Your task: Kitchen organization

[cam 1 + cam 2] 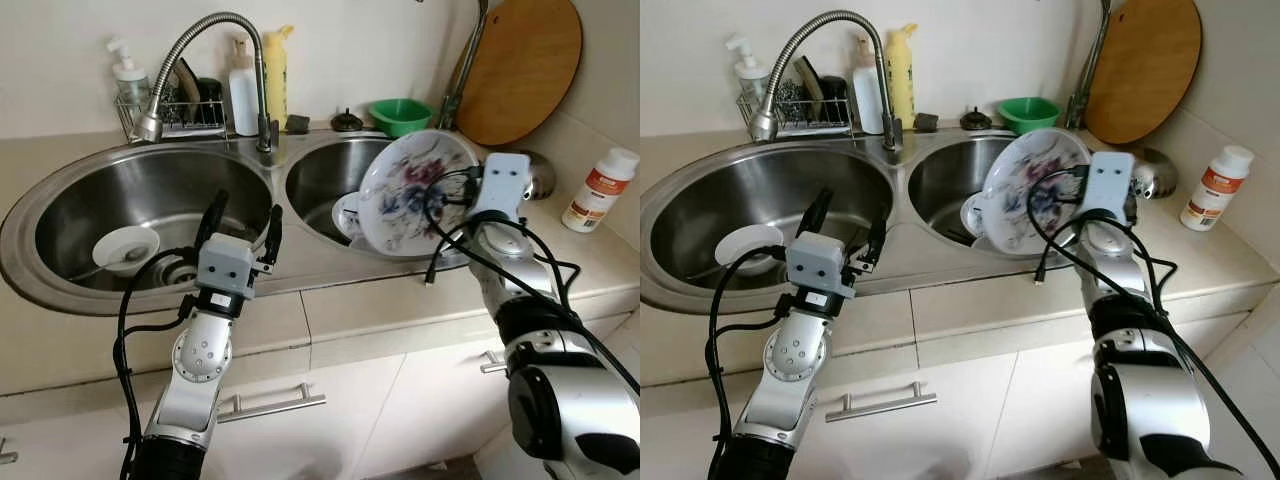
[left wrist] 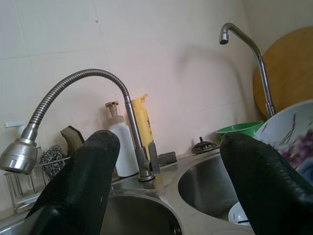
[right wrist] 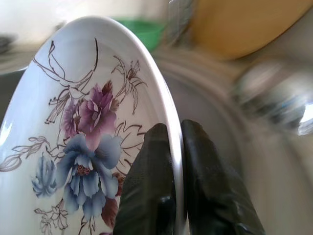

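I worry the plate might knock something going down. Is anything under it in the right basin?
Yes. The right gripper holds the floral plate tilted over the right basin, where white dishes lie directly below its lower edge.

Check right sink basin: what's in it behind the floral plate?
The right gripper holds the floral plate upright over the right basin. A white cup or bowl peeks out beside the plate's lower edge. The plate covers part of the basin floor.

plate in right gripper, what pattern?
White plate with purple and blue flowers; clearest in right wrist view.
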Available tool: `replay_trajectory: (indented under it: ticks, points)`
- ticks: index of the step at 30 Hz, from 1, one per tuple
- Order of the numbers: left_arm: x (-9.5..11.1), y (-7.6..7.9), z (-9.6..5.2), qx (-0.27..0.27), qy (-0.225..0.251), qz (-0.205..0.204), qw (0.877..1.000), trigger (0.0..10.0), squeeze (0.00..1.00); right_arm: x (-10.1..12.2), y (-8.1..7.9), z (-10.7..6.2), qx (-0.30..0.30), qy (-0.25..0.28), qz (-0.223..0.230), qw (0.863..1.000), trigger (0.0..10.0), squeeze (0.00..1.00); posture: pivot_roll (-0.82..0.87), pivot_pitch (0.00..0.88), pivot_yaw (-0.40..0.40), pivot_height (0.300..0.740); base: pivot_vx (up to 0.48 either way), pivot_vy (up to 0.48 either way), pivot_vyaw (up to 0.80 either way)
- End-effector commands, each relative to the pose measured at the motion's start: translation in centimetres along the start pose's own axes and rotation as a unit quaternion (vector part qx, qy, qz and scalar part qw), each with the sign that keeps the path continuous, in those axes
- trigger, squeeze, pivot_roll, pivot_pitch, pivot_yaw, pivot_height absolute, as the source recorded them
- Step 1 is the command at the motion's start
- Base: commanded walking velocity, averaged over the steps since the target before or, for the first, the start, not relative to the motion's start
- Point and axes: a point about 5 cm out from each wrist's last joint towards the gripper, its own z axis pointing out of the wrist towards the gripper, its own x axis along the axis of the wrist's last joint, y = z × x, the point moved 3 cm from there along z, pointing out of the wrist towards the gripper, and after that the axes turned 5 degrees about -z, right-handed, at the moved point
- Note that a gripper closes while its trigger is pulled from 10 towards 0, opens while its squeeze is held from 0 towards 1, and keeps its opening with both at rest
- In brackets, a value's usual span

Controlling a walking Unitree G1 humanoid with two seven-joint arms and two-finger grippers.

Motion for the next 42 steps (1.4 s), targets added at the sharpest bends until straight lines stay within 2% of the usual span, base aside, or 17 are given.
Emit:
replay_trajectory:
  ticks: [1, 4, 7, 8, 10, 11, 25, 27, 28, 29, 31, 35, 38, 40, 41, 42]
  points:
    - [-0.3, 0.2, -0.2, -0.005, -0.008, 0.002, 1.0, 10.0, 0.0, -0.6, -1.4, 0.1, 0.039, -0.027, 0.031, 0.998, 10.0, 0.0, 0.02, 0.0, -0.043, 0.74, 0.0, 0.0, 0.0]
    - [-0.4, 0.2, -0.2, -0.005, -0.01, 0.002, 1.0, 10.0, 0.0, -1.6, -2.6, -0.1, 0.068, -0.051, 0.041, 0.996, 10.0, 0.0, 0.02, 0.0, -0.042, 0.74, 0.0, 0.0, 0.0]
    - [-0.4, 0.3, -0.3, -0.006, -0.011, 0.003, 1.0, 10.0, 0.0, -2.6, -3.4, -0.3, 0.09, -0.07, 0.028, 0.993, 10.0, 0.0, 0.02, 0.0, -0.042, 0.74, 0.0, 0.0, 0.0]
    - [-0.5, 0.3, -0.2, -0.006, -0.012, 0.003, 1.0, 10.0, 0.0, -2.9, -3.5, -0.4, 0.094, -0.075, 0.028, 0.992, 10.0, 0.12, 0.02, 0.0, -0.042, 0.74, 0.0, 0.0, 0.0]
    - [-0.5, 0.3, -0.2, -0.007, -0.012, 0.003, 1.0, 10.0, 0.0, -3.0, -3.5, -0.4, 0.094, -0.078, 0.027, 0.992, 10.0, 0.12, 0.02, 0.0, -0.042, 0.74, 0.0, 0.0, 0.0]
    - [-0.5, 0.3, -0.2, -0.007, -0.013, 0.003, 1.0, 10.0, 0.0, -3.2, -3.5, -0.4, 0.094, -0.08, 0.028, 0.992, 10.0, 1.0, 0.02, 0.0, -0.042, 0.74, 0.0, 0.0, 0.0]
    - [-0.9, 0.5, -0.4, -0.011, -0.025, 0.002, 1.0, 10.0, 0.0, -3.7, -0.5, -0.4, 0.024, -0.09, 0.048, 0.995, 10.0, 1.0, 0.01, 0.0, -0.042, 0.74, 0.0, 0.0, 0.0]
    - [-1.0, 0.6, -0.4, -0.011, -0.026, 0.002, 1.0, 10.0, 0.0, -3.3, 0.4, -0.3, 0.001, -0.079, 0.057, 0.995, 10.0, 1.0, 0.01, 0.0, -0.042, 0.74, 0.0, 0.0, 0.0]
    - [-1.0, 0.6, -0.4, -0.012, -0.026, 0.002, 1.0, 10.0, 0.0, -3.1, 0.8, -0.3, -0.011, -0.073, 0.056, 0.996, 10.0, 1.0, 0.01, 0.0, -0.042, 0.74, 0.0, 0.0, 0.0]
    - [-1.0, 0.6, -0.4, -0.012, -0.026, 0.002, 1.0, 10.0, 0.0, -2.4, 1.6, -0.3, -0.034, -0.054, 0.033, 0.997, 10.0, 1.0, 0.01, 0.0, -0.043, 0.74, 0.0, 0.0, 0.0]
    - [-1.0, 0.6, -0.4, -0.012, -0.027, 0.002, 1.0, 10.0, 0.0, -1.5, 2.1, -0.3, -0.047, -0.031, 0.009, 0.998, 10.0, 1.0, 0.01, 0.0, -0.042, 0.74, 0.0, 0.0, 0.0]
    - [-1.0, 0.7, -0.5, -0.014, -0.028, 0.0, 1.0, 10.0, 0.0, 0.7, 1.6, -0.5, -0.034, 0.036, -0.014, 0.999, 10.0, 1.0, 0.01, 0.0, -0.041, 0.74, 0.0, 0.0, 0.0]
    - [-1.0, 0.7, -0.5, -0.014, -0.028, -0.001, 1.0, 10.0, 0.0, 1.4, 1.0, -0.7, -0.022, 0.063, -0.024, 0.997, 10.0, 1.0, 0.0, 0.0, -0.04, 0.74, 0.0, 0.0, 0.0]
    - [-1.0, 0.7, -0.4, -0.014, -0.027, -0.002, 1.0, 10.0, 0.0, 2.3, 0.1, -1.0, 0.0, 0.091, -0.012, 0.996, 10.0, 1.0, 0.0, 0.0, -0.04, 0.74, 0.0, 0.0, 0.0]
    - [-1.0, 0.6, -0.4, -0.012, -0.026, -0.003, 1.0, 10.0, 0.0, 2.9, -0.4, -1.3, 0.017, 0.112, 0.002, 0.994, 10.0, 0.94, 0.0, 0.0, -0.041, 0.74, 0.0, 0.0, 0.0]
    - [-1.0, 0.6, -0.4, -0.012, -0.026, -0.003, 1.0, 10.0, 0.0, 2.9, -0.4, -1.3, 0.017, 0.112, 0.002, 0.994, 10.0, 0.94, 0.0, 0.0, -0.041, 0.74, 0.0, 0.0, 0.0]
